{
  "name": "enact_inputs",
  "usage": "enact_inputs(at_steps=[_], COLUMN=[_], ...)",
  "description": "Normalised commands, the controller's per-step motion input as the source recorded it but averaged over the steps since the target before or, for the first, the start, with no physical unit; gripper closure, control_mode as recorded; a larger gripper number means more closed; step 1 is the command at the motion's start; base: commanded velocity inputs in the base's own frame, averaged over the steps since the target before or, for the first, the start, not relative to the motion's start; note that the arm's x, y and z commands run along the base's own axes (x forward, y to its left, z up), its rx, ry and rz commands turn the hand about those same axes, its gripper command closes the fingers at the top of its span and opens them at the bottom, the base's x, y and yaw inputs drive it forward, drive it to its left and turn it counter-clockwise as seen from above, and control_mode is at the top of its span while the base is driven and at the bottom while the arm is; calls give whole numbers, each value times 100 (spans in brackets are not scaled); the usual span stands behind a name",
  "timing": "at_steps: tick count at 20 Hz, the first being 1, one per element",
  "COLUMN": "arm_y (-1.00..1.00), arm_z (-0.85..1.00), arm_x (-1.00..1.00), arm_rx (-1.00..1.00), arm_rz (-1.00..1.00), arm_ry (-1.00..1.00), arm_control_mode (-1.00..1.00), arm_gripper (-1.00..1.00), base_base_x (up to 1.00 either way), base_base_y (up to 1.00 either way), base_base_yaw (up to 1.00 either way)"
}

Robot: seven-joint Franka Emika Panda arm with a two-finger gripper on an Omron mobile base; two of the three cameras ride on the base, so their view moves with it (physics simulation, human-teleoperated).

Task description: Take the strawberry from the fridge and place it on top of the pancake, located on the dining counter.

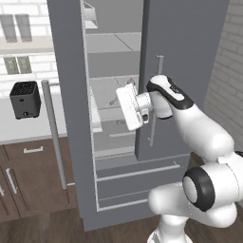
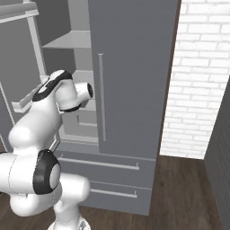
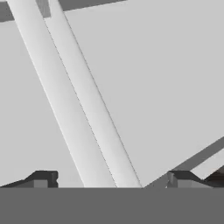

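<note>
**Gripper open at the fridge, nothing held**

Gripper (image 3: 109,180) jaws stand wide apart and empty; in the hand view we see its two dark fingertips (image 3: 43,178) at the bottom, with a pale bar running diagonally between them and a flat grey panel behind. We judge that bar to be part of the fridge's edge or shelving, though we cannot say which. From the left base view the hand (image 1: 134,107) sits right at the gap between the two doors, at mid height.

We take the step in hand to be reaching inside for the strawberry, and it is not yet in sight in any view, so we cannot place it on a shelf. To do this well we should keep the jaws wide, turn the hand until the shelves face the camera, and find the fruit before closing. It is tiny, so the approach needs to be slow and centred.

Just beyond the hand, the left door (image 1: 66,109) hangs open with its handle (image 1: 53,133) towards us; the right door (image 2: 130,76) is shut and crowds the wrist. Pale shelves (image 1: 111,42) step back inside the fridge (image 2: 112,179). Farther left sit a black toaster (image 1: 25,99) on a white worktop (image 1: 28,128) and, to the right, a brick wall (image 2: 197,81).
</note>
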Motion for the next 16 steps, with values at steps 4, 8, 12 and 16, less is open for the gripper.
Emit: enact_inputs(at_steps=[4, 8, 12, 16], arm_y=[-100, -100, -99, -63], arm_z=[-38, -39, -35, -2], arm_x=[0, 8, 24, 47], arm_rx=[-71, -93, -73, -39], arm_rz=[0, 3, 8, 20], arm_ry=[0, 1, -1, -38], arm_control_mode=[-100, -100, -100, -100], arm_gripper=[-100, -100, -100, -100], base_base_x=[0, 0, 0, 0], base_base_y=[0, 0, 0, 0], base_base_yaw=[0, 0, 0, 0])
